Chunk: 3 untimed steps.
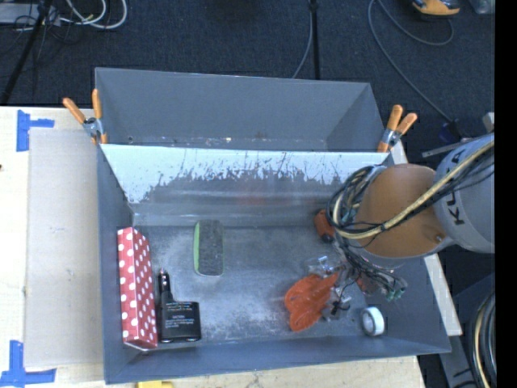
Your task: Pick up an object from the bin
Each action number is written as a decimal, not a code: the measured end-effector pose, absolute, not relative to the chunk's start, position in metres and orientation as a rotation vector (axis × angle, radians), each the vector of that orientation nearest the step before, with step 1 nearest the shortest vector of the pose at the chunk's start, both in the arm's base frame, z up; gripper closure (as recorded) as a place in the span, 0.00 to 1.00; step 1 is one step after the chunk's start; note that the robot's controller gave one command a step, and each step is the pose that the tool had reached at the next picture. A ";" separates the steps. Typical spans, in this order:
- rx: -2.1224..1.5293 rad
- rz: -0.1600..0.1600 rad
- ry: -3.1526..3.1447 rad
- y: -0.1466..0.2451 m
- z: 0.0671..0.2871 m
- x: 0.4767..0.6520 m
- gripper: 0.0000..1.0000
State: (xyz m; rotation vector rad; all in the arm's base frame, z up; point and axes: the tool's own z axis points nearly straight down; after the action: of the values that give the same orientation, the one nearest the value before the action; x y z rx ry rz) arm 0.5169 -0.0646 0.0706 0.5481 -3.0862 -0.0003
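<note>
1. The gripper hangs low at the right of the grey bin, at the right edge of a crumpled orange-red object. Cables and the wrist housing mask its tip, so whether it is spread or closed cannot be told.
2. The orange-red object lies on the floor near the front wall, right of centre, and looks to be resting there, not lifted.
3. A white tape roll lies just beside the gripper toward the front right corner. A small reddish-brown item sits further back, near the arm.
4. Well apart on the left are a green-edged grey sponge, a black boxy item and a red polka-dot box along the left wall.
5. The step in hand appears to be the grasp itself, not yet a lift. The next move likely calls for a firm hold on a fold of the soft object, then a straight rise clear of the tape roll and the right wall.
</note>
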 end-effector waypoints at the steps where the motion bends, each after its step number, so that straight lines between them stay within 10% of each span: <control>1: 0.549 0.000 -3.086 -0.065 0.071 0.517 1.00; 3: 0.459 -0.001 -3.099 -0.057 0.071 0.555 1.00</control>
State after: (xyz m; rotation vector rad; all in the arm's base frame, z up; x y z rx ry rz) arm 0.5547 -0.0571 0.0714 0.4590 -3.0989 -0.0005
